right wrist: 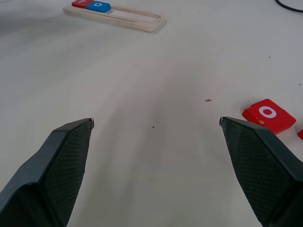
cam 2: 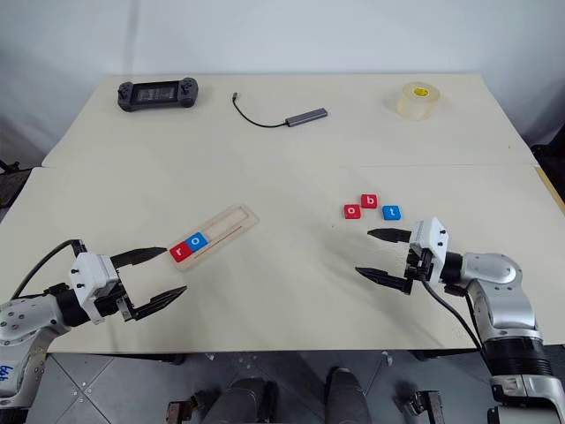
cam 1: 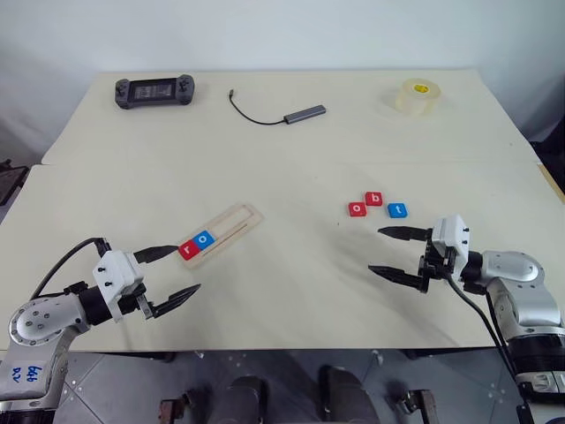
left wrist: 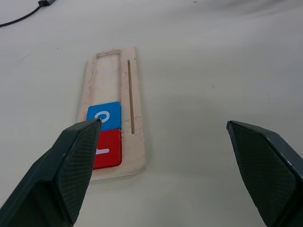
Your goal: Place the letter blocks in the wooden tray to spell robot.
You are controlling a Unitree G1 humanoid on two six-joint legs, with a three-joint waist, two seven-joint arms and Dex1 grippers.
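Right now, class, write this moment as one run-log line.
tray: red r, blue o seated | loose on table: red o, red b, blue t | left pincer open | right pincer open

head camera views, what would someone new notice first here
The eye lands on the long pale wooden tray lying near the left gripper, with a red r tile and a blue o tile already seated at its near end. Next come three loose tiles ahead of the open right gripper: a red o tile, a red b tile and a blue t tile.
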